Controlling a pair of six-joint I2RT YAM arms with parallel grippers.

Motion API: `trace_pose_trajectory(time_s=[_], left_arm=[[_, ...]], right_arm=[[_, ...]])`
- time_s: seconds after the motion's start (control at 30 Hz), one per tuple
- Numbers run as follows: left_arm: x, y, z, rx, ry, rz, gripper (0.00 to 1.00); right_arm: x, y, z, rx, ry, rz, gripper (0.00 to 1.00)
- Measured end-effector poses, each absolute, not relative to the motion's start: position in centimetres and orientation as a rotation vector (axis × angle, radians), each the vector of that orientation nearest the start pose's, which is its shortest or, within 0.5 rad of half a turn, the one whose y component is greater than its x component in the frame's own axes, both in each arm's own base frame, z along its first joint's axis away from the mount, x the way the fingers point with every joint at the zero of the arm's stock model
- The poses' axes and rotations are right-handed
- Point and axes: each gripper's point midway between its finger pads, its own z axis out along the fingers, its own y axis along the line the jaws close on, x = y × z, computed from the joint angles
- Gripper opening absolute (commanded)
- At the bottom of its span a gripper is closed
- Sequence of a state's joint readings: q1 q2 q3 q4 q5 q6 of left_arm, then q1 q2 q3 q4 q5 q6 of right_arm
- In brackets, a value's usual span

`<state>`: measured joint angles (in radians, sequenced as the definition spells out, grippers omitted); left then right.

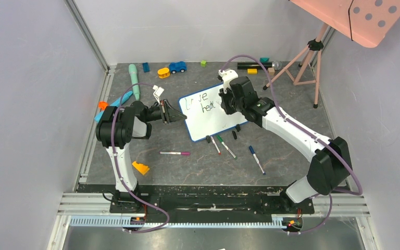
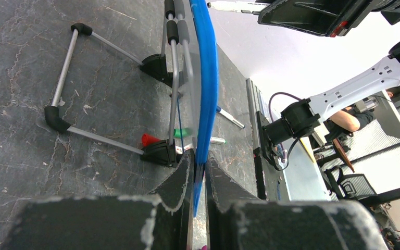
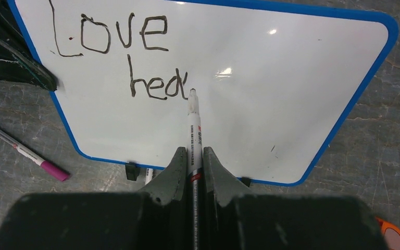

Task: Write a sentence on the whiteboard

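The whiteboard (image 1: 216, 124), white with a blue frame, stands tilted on black feet mid-table. The sentence (image 3: 135, 57) reads "Love" with "hea" below it; it also shows in the top view (image 1: 202, 102). My left gripper (image 1: 178, 116) is shut on the whiteboard's left edge, and the blue frame (image 2: 207, 78) runs between its jaws (image 2: 199, 164). My right gripper (image 1: 224, 99) is shut on a white marker (image 3: 194, 125). The marker's tip rests on the board just right of the "a". In the right wrist view the gripper (image 3: 191, 153) sits over the board's (image 3: 291, 78) lower edge.
Loose markers lie in front of the board: pink (image 1: 175, 153), red (image 1: 216, 145), green (image 1: 228, 148), blue (image 1: 257, 159). An orange wedge (image 1: 140, 167) lies at near left. Toys, such as a blue car (image 1: 177, 66) and a teal tube (image 1: 134, 79), sit at the back. A tripod (image 1: 304, 57) stands at back right.
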<state>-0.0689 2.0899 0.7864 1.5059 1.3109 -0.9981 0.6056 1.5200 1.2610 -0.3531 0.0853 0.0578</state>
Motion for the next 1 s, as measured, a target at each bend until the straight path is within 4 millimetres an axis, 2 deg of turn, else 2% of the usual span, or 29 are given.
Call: trace_pose_trajectory(time_s=[0.23, 0.53, 0.77, 1.0], left_arm=[[34.8, -20.3, 11.7, 0.517, 1.722, -1.682, 0.02], [34.8, -20.3, 11.7, 0.517, 1.722, -1.682, 0.02], [34.8, -20.3, 11.7, 0.516, 1.723, -1.682, 0.02], [34.8, -20.3, 11.6, 0.506, 1.725, -1.681, 0.02]], right_arm=[[37.2, 23.9, 19.3, -0.538, 2.131, 0.269, 0.00], [37.9, 22.7, 19.2, -0.486, 2.139, 0.226, 0.00], [37.5, 22.3, 17.9, -0.487, 2.156, 0.213, 0.00], [37.5, 22.2, 18.1, -0.480, 2.135, 0.221, 0.00]])
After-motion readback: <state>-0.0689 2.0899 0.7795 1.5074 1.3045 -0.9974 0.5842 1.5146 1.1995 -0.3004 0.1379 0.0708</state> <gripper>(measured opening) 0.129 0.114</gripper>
